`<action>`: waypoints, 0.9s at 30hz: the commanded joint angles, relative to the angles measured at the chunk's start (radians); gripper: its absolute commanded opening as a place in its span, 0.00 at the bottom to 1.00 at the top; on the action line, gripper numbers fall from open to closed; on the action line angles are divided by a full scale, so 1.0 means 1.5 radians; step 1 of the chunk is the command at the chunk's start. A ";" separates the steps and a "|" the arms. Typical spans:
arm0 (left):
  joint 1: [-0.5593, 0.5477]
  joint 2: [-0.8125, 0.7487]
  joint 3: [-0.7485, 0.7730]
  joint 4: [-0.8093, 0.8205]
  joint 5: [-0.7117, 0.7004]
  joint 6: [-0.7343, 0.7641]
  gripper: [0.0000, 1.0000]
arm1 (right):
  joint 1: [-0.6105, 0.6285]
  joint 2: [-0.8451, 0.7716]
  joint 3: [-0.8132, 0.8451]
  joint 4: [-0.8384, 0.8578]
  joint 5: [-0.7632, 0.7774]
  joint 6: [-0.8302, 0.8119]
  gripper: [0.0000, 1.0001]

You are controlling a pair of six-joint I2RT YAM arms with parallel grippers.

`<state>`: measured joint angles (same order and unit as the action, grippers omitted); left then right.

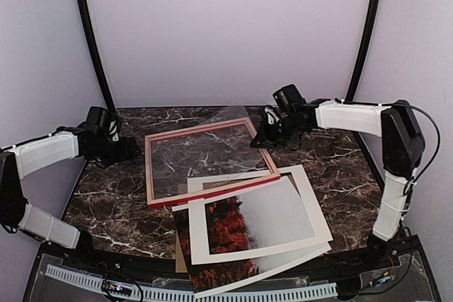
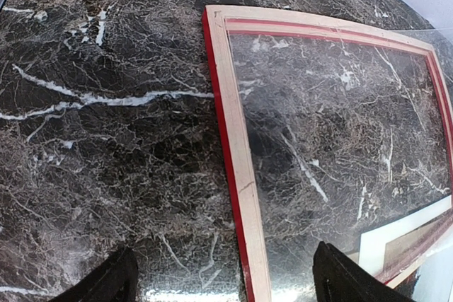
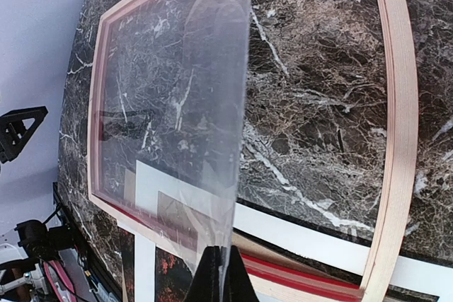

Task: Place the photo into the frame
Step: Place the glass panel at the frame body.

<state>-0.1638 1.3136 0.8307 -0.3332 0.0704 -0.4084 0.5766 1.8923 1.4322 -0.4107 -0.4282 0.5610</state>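
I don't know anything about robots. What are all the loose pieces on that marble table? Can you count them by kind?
red picture frame: 1
clear sheet: 1
white mat border: 1
photo of red trees: 1
brown backing board: 1
Total: 5, plus a white strip under the frame that I cannot identify.
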 commanded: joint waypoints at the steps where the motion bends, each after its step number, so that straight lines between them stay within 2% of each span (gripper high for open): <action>1: -0.005 0.001 0.010 0.005 -0.002 -0.004 0.88 | -0.003 0.005 0.019 0.007 0.006 -0.010 0.00; 27: -0.007 0.005 0.004 0.010 -0.003 -0.002 0.88 | -0.002 0.006 -0.001 0.051 -0.009 -0.002 0.00</action>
<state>-0.1688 1.3205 0.8307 -0.3298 0.0685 -0.4084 0.5758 1.8946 1.4338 -0.3916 -0.4377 0.5594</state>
